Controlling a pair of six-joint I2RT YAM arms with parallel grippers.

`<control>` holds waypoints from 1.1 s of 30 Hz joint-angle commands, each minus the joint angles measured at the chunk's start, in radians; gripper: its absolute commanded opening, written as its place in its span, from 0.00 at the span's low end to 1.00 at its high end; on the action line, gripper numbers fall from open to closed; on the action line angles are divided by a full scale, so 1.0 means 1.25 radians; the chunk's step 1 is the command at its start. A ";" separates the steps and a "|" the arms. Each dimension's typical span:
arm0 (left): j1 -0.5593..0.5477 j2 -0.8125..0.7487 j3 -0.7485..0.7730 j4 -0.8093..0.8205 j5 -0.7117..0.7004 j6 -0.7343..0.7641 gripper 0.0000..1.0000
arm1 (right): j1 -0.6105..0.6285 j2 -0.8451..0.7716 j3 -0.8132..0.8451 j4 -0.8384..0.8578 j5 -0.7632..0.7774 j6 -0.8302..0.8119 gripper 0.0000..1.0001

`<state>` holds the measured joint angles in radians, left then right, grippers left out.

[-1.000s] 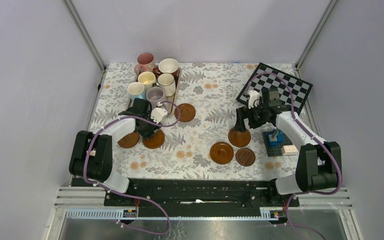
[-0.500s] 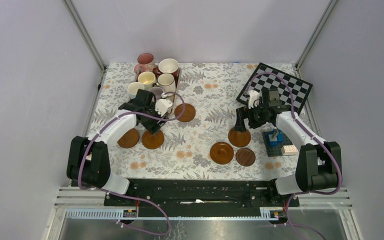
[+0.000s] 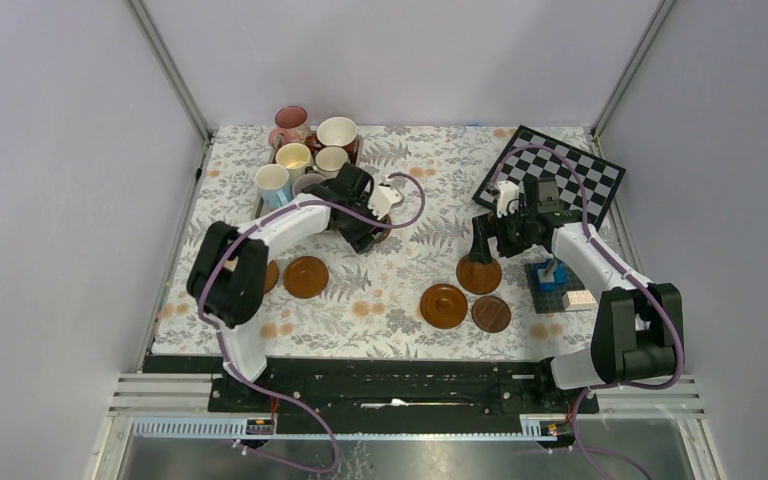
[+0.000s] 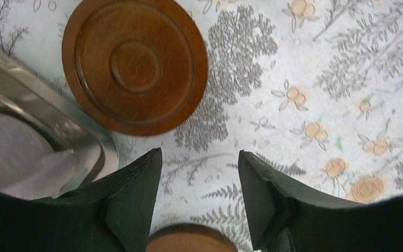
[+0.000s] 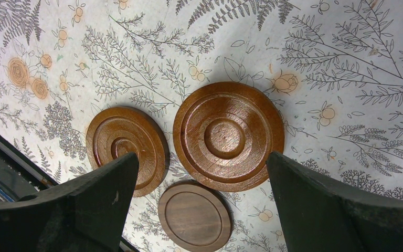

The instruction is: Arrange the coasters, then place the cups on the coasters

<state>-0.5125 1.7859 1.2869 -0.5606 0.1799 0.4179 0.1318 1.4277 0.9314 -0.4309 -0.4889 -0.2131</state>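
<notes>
L claw (image 4: 199, 155): mine, jaws partway open, nothing btwn them, hanging over the desk (image 4: 304, 105).
Coaster under L wrist (image 4: 191, 239): only its rim shows, below my fingertips. Risk: a straight drop cd put a finger on it & tip it.
Tray (image 4: 73, 131): its corner sits just beside one finger. Risk: a snag on the rim wd jolt everything in it.
Lilac cup (image 4: 10, 152): in the tray, blurred, close to that same finger. Likely first to get knocked.
Coaster ahead of L claw (image 4: 135, 65): flat on the desk just past my tips, tight to the tray rim; can't tell if touching. Risk: wider than my gap, so I'd judge I need its edge. A miss shoves it into the tray or skids it.
R claw (image 5: 202, 156): mine, spread wide, empty.
Coaster ahead of R claw (image 5: 228, 135): centred btwn my fingers, flat on the desk.
Neighbour coasters: one (image 5: 127, 149) by one finger, dark one (image 5: 195, 215) nearer my wrist. Risk: bunched, so closing cd nudge both.
Cups (image 3: 293, 157): clustered beyond my L claw, none on a coaster yet. Risk: my L arm & cable run close by the blue cup (image 3: 272, 183).
</notes>
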 commanded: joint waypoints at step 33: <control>-0.090 0.070 -0.019 -0.026 0.072 0.053 0.48 | 0.003 -0.033 -0.004 0.013 0.008 -0.010 1.00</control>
<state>-0.5983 1.9541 1.3376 -0.5293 0.2207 0.4553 0.1318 1.4254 0.9310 -0.4309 -0.4873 -0.2131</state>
